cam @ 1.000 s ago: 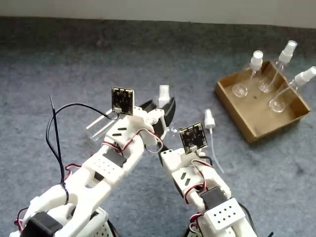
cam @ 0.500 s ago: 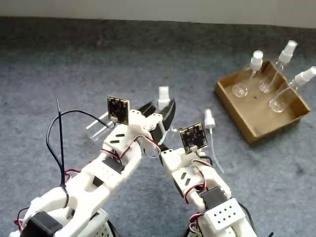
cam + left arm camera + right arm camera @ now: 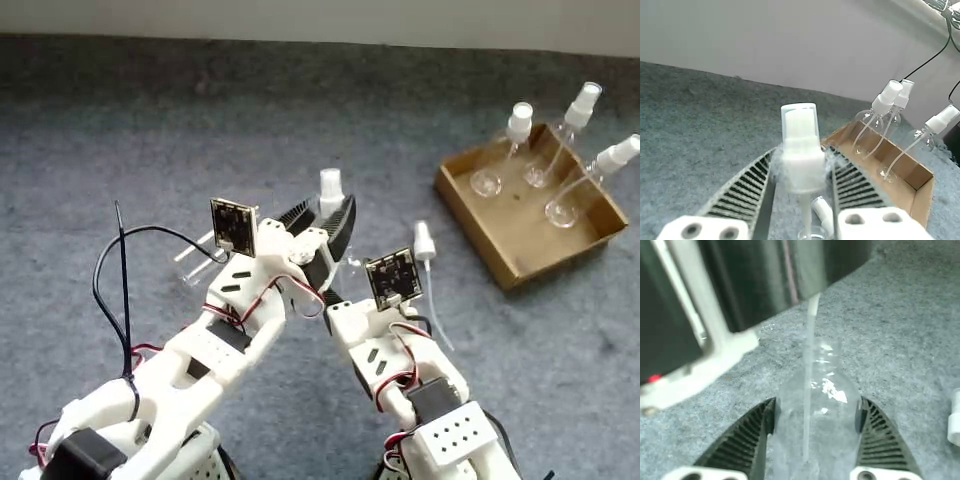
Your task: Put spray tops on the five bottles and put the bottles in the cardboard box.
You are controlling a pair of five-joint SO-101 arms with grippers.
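High view is showing my left end effector [image 3: 325, 207], clamped on the spray top [image 3: 331, 185], swinging its wrist toward 9 o'clock. My right end effector [image 3: 815, 409] is clamping the bottle [image 3: 812, 435] with the dip tube [image 3: 810, 340] already inside, but I am judging the top is still well above the neck.

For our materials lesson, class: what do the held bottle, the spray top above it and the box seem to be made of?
Bottle: clear and glossy, either plastic or glass, hard to tell which; the dip tube shows straight through it.
Spray top: opaque white plastic by its look, smooth with a soft sheen.
Box: brown matte cardboard, with plain thin walls.
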